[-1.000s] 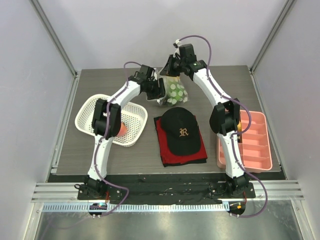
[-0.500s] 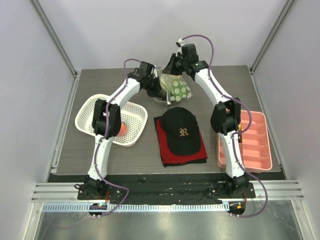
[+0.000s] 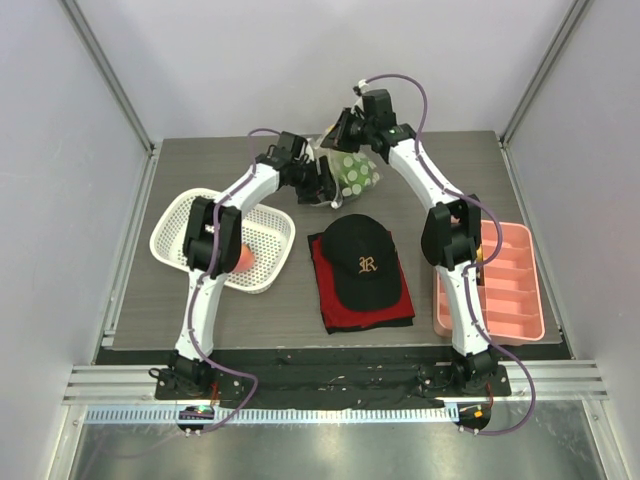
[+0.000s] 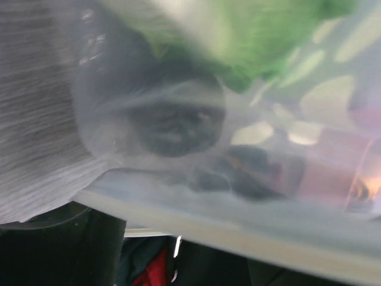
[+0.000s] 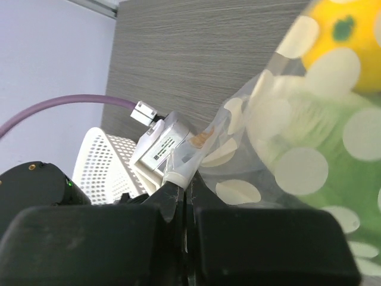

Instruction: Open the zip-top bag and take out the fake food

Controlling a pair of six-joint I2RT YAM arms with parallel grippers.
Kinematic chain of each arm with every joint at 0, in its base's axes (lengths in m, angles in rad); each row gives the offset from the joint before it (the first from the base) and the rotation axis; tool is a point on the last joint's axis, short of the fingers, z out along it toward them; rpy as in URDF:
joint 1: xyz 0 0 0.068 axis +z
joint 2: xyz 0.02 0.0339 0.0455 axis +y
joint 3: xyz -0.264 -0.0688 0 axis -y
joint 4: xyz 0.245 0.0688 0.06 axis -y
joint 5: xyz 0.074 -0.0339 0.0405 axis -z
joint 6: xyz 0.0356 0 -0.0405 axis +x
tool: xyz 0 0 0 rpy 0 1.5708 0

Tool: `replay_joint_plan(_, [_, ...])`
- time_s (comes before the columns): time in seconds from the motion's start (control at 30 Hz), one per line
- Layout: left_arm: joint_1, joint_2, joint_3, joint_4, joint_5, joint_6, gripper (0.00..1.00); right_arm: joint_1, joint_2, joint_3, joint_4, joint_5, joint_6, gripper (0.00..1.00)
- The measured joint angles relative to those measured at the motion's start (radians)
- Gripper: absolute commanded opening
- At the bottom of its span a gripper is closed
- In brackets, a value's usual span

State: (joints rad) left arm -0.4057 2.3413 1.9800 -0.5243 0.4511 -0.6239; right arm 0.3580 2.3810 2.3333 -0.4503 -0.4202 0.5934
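Grips zip-top bag (image 3: 358,175) above the worktop (image 3: 200,310) with closed right jaws — cannot tell left jaws' state (just beside bag)

basket (image 3: 170,228) left; cap (image 3: 364,262) on cloth (image 3: 335,310) centre; tray (image 3: 530,290) right; zip-top bag (image 3: 356,174) behind cap

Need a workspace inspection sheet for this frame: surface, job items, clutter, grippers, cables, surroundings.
Surface: grey wood-grain table.
Job's things: dotted bag at far middle, holding green vegetable, citrus, dark ball; peach in white basket.
Clutter: white basket, black cap on red cloth, pink tray.
Grippers: right gripper shut on the bag's edge; left gripper at the bag, jaws unclear.
Cables: purple cables along both arms.
Surroundings: pale walls, metal rail in front.
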Motion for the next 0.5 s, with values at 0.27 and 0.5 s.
replay_joint_plan(0.27, [0.013,0.005,-0.037,0.118,0.021,-0.068,0.88,0.000,0.000,-0.078,0.110,-0.031,0.174,0.01])
replay_joint_plan(0.5, [0.023,-0.006,-0.122,0.177,-0.004,-0.084,0.82,0.007,-0.002,-0.157,0.170,-0.036,0.412,0.01])
